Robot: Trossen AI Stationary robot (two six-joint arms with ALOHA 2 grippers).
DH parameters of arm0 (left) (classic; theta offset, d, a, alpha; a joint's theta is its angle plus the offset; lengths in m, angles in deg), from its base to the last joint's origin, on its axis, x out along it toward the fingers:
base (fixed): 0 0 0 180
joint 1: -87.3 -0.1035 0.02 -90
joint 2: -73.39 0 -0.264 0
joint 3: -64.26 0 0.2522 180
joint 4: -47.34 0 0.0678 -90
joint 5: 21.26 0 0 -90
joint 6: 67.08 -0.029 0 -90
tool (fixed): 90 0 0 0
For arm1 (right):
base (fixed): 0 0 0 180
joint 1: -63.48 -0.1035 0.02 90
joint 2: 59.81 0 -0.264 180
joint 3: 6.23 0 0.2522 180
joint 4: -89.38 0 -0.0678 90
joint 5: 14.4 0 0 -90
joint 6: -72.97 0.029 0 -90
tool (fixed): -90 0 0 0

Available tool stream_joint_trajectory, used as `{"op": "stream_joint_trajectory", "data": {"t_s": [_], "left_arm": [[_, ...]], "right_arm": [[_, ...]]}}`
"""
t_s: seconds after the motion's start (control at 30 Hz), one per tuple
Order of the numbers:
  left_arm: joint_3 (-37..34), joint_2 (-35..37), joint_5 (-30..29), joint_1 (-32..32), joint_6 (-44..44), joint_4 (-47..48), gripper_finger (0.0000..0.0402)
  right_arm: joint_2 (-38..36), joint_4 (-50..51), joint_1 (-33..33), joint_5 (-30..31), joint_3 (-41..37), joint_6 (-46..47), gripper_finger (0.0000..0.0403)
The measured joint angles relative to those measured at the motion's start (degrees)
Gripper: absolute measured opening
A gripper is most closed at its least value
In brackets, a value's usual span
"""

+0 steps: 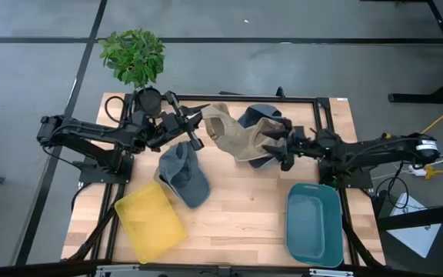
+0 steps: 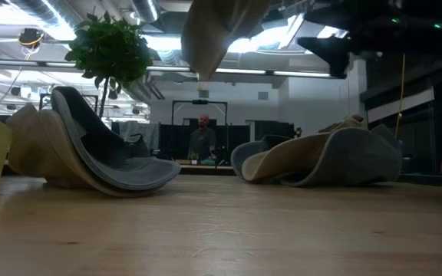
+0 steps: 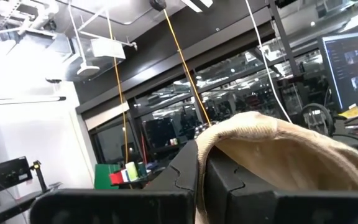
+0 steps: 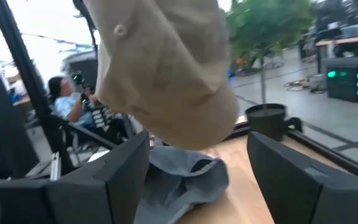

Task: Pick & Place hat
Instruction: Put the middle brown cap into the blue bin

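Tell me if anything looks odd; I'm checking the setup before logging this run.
Only the hats. The tan hat hangs in the air, pinched by the shut left gripper, with the open right gripper at its other side. A grey hat lies upside down, propped askew.

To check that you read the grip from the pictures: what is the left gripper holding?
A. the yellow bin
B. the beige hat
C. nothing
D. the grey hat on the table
B: the left gripper is shut on the beige hat, which hangs above the table in the low view.

no readable txt, labels, nos. anywhere
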Motion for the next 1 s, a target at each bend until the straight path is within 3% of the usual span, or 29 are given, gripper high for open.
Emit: {"op": "stream_joint_trajectory", "data": {"t_s": [0.23, 0.53, 0.67, 1.0], "left_arm": [[0.0, 0.1, -1.1, 0.0, -1.4, -0.3, 0.0005], [0.0, 0.1, -10.4, 0.0, -9.7, -10.6, 0.0005], [0.0, 0.1, -13.1, -0.2, -10.8, -13.6, 0.0005], [0.0, 0.1, -11.2, -2.8, -5.3, -13.0, 0.0006]], "right_arm": [[13.7, 1.8, 0.0, -0.7, 9.0, 3.8, 0.0269], [26.3, 1.6, -0.4, 2.2, 21.3, -2.1, 0.0269], [30.8, 1.6, -1.4, 7.2, 25.7, -5.6, 0.0269], [38.6, 1.5, -1.7, 15.9, 34.3, -9.4, 0.0269]]}}
